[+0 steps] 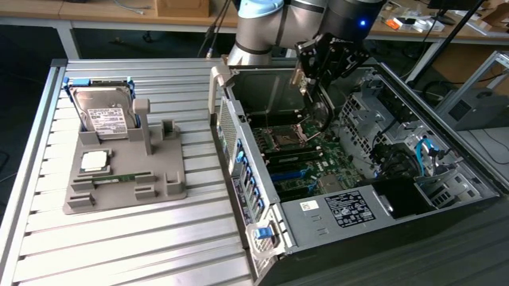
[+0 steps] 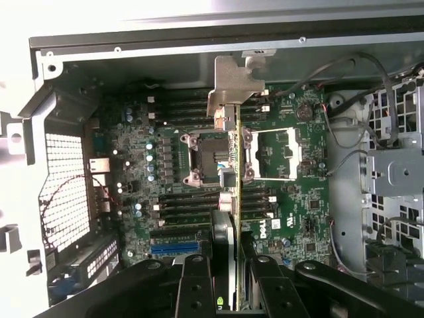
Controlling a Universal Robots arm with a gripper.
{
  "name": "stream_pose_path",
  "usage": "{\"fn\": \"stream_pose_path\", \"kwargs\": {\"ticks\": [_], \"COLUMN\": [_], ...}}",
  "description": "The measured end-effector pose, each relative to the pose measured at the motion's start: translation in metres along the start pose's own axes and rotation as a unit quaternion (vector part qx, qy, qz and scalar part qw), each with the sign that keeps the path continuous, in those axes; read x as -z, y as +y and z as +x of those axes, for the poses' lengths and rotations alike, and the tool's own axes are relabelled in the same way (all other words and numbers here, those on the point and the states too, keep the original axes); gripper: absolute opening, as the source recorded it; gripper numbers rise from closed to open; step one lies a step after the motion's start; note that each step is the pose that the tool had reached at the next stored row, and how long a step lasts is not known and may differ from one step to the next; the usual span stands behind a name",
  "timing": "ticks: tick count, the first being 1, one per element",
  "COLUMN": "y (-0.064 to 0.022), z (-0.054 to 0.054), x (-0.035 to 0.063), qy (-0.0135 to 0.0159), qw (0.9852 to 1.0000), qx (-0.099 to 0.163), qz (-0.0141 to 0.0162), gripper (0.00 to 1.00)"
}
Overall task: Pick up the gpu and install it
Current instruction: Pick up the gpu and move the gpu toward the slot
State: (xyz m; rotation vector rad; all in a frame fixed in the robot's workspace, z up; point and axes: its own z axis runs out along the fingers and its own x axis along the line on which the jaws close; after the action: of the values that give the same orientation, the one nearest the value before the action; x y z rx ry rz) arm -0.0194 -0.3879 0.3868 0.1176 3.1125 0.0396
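Little readable text here. White print (image 2: pixel 263 230) on the motherboard (image 2: pixel 136 173) looks like a Dell logo turned sideways; the rest of the silkscreen is too small to read. The white label (image 1: pixel 108 119) on the hard drive (image 1: pixel 94 95) has print that isn't legible. The black label (image 1: pixel 351 209) on the silver power supply box (image 1: pixel 318 225) has white text lines, none readable. The small white sticker (image 1: pixel 309 205) beside it is illegible too.

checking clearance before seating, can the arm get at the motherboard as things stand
Probably yes: the case is open on top, the gpu held edge-on in the jaws hangs right over the motherboard, nothing between them shows, and the cables lie off to one side.
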Motion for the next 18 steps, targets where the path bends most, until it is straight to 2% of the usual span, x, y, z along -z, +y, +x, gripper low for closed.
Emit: {"fn": "stream_pose_path", "kwargs": {"ticks": [18], "y": [0.0003], "z": [-0.0056], "x": [-0.0035], "qy": [0.0], "qw": [1.0], "qx": [0.0], "qz": [0.0], "gripper": [0.27]}}
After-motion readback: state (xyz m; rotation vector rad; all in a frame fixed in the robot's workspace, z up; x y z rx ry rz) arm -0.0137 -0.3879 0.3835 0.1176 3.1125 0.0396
